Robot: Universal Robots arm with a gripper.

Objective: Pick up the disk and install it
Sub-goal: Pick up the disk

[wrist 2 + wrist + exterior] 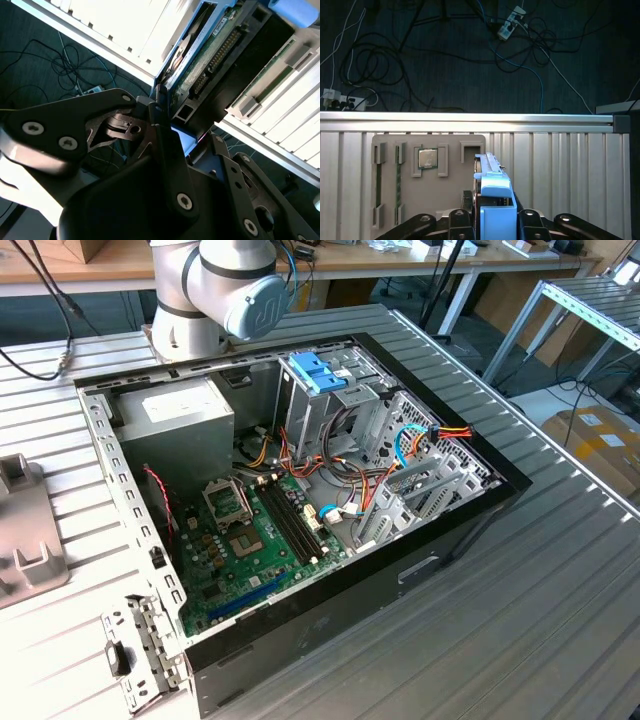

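The disk (491, 172) stands on edge between my black fingers, its bright blue rail and tab facing the first wrist view. In the second wrist view the disk (215, 57) shows its green circuit board, dark connector end and blue rail. My gripper (492, 206) is shut on the disk, one finger on each flat side, above the slatted table. The same grip appears in the second wrist view, where the gripper (187, 132) clamps the disk's near end.
A grey tray (452, 200) with a processor chip (427, 158) lies under the disk. The open computer case (470, 515) sits mid-table, with a pale blue bracket (318, 370) on its drive cage and a grey power-supply box (185, 415). The arm's base (215, 290) stands behind it.
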